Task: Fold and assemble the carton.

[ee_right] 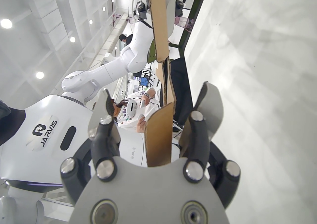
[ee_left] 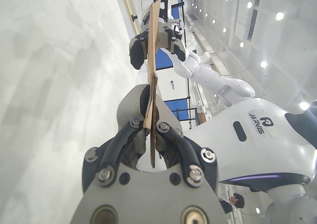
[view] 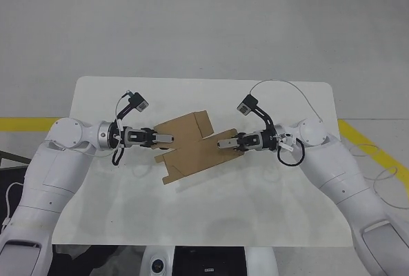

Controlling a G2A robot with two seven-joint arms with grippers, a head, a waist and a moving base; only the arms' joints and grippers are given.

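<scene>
Cardboard carton (view: 190,148) edge pinched inside left claw (ee_left: 149,102); right claw (ee_right: 157,96) contact unclear.

Top camera looks down on whole table (view: 273,207). Wrist cameras close up, face each other along carton (view: 190,145); all views share it.

The carton (view: 190,146) hung flat over the middle of the table (view: 294,207), between the two arms. The left gripper (view: 164,138) met it at its left edge, with the board's edge pinched between the fingers (ee_left: 164,111). The right gripper (view: 221,143) met it at the opposite edge, where a flap (ee_right: 158,135) stood between the parted fingers (ee_right: 209,101). A cable (view: 294,86) lay across the table's far right corner, behind the right arm. A floor line (view: 11,124) ran off beyond both sides of the table.
</scene>
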